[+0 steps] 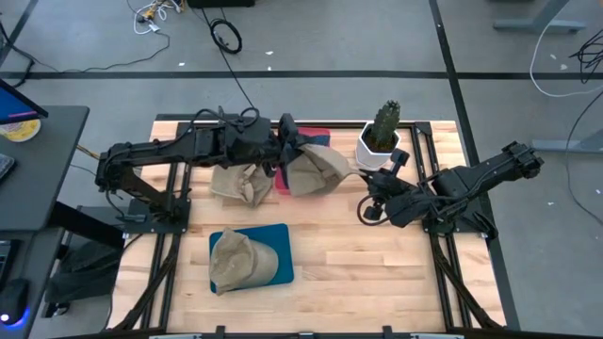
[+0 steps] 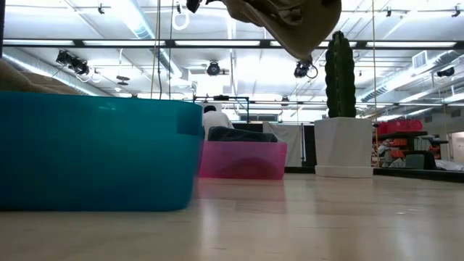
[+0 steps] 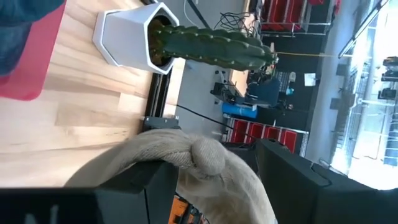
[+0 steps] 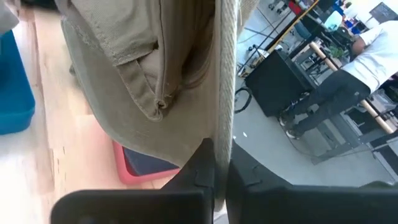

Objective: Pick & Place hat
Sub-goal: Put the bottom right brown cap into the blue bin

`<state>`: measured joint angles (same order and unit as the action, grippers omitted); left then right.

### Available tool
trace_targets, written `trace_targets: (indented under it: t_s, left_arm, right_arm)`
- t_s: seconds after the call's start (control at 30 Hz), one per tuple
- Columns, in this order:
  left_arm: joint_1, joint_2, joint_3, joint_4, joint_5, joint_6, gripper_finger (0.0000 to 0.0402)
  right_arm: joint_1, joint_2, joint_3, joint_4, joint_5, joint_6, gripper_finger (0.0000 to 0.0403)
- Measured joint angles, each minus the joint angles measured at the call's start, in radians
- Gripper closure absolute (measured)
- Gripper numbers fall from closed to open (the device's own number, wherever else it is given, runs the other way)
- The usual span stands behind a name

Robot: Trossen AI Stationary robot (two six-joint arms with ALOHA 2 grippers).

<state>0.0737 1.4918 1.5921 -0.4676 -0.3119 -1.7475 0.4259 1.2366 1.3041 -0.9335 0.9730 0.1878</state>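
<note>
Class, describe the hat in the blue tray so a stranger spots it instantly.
On the wooden table, find the only blue tray. The tan hat lies inside it; a second hat rests on bare wood, and a third hat hangs lifted.

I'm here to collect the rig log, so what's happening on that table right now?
Both arms have the khaki fabric hat lifted above the shallow pink plastic tray. The left tool grips it from one side, and the right tool pinches its edge. A second khaki hat lies on the wooden table, and a third khaki hat sits in the teal plastic tray.
</note>
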Motion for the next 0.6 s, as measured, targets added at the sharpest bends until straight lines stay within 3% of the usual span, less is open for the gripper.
trace_targets:
  t_s: [0.23,0.53,0.6]
  left_arm:
    - [0.002,0.012,-0.001,0.060,0.006,0.062,0.0215]
    - [0.001,0.028,0.000,0.100,0.020,0.143,0.0380]
    - [0.001,0.029,-0.001,0.110,0.020,0.164,0.0388]
  right_arm:
    - [0.000,0.000,0.000,0.031,0.000,-0.017,0.0394]
    - [0.000,0.000,0.000,0.031,-0.003,-0.014,0.0394]
    - [0.000,0.000,0.000,0.032,-0.004,-0.013,0.0394]
